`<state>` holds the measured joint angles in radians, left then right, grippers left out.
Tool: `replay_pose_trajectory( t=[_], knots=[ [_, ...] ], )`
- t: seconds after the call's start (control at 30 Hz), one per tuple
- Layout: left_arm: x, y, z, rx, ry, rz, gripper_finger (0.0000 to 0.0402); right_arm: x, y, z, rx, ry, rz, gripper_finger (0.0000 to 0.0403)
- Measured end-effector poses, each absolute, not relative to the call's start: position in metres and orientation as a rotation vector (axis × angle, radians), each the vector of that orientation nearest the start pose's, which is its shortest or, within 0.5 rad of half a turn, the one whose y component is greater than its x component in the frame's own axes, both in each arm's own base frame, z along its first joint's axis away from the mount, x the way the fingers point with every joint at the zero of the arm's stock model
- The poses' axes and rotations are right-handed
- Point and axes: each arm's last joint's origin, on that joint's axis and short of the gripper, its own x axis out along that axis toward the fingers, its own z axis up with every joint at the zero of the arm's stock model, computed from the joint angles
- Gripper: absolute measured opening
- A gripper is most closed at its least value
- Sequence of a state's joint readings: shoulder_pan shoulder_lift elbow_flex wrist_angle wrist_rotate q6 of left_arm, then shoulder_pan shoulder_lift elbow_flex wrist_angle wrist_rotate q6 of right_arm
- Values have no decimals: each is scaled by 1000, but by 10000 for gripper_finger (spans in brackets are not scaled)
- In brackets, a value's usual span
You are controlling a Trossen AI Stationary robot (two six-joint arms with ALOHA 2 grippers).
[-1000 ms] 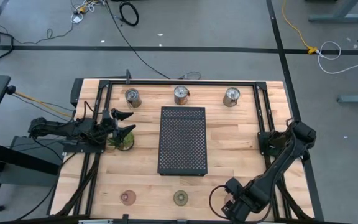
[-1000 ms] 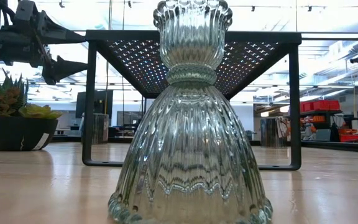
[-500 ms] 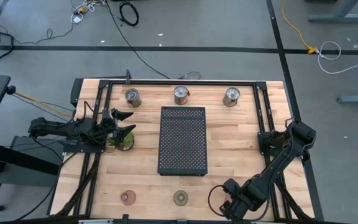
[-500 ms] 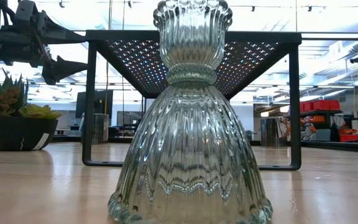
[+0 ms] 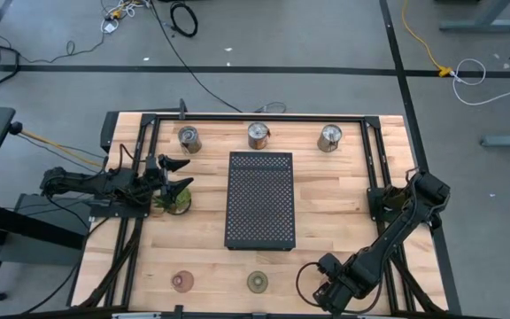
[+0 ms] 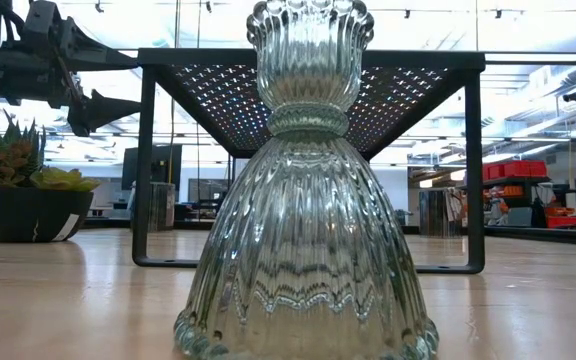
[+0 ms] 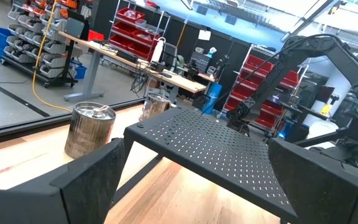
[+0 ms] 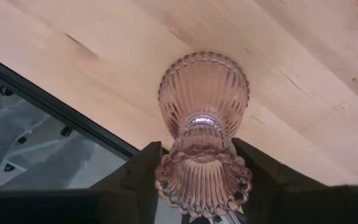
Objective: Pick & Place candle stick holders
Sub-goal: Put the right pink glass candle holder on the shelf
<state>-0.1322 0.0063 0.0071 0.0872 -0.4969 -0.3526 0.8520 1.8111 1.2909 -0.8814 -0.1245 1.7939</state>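
Note:
Three shiny silver cups (image 5: 189, 138), (image 5: 258, 136), (image 5: 329, 137) stand on their bases along the table's far edge. A pink disc (image 5: 181, 282) and an olive-green one (image 5: 257, 282), the ribbed glass holder (image 6: 308, 190) that fills the low view, stand near the front edge. The brownish-pink ribbed holder (image 8: 204, 118) stands at the front right, hidden in the high view under my right gripper (image 5: 330, 291), which is shut on it. My left gripper (image 5: 184, 175) waits open at the table's left, level, above the plant. My right gripper pinches the brownish-pink holder's upper cup (image 8: 202, 183) between its two fingers (image 8: 143, 171), one on each side. The fingers come from above, pointing steeply down. The holder stands upright with its flared base (image 8: 204, 87) on the wood.
A black perforated tray (image 5: 260, 200) on legs stands in the table's middle. A small potted plant (image 5: 173, 200) sits under my left gripper. A black frame rail (image 8: 55, 106) runs along the front edge close to the held holder.
My right gripper has sunk a little toward the holder at the table's front right. Everything else has kept still.

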Motion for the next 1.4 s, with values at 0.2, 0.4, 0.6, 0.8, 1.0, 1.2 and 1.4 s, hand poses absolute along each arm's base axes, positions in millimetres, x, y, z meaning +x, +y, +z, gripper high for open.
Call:
replay_pose_trajectory(
  t=[0.2,0.4,0.6,0.8,1.0,1.2,1.4],
  knots=[
    [95,1,173,-376,-147,346,399,222,259,195,891,1535,-571,163],
    [95,1,173,-376,-147,346,399,220,259,195,890,1573,-570,163],
    [95,1,173,-376,-147,346,399,224,256,199,864,1582,-555,163],
    [95,1,173,-376,-147,346,399,229,246,215,837,1582,-549,163],
    [95,1,173,-375,-146,346,399,225,227,248,819,1534,-545,163],
    [95,1,173,-375,-146,346,399,213,195,285,799,1515,-576,165],
    [95,1,173,-375,-146,346,399,212,160,313,761,1502,-538,165]
  ],
)
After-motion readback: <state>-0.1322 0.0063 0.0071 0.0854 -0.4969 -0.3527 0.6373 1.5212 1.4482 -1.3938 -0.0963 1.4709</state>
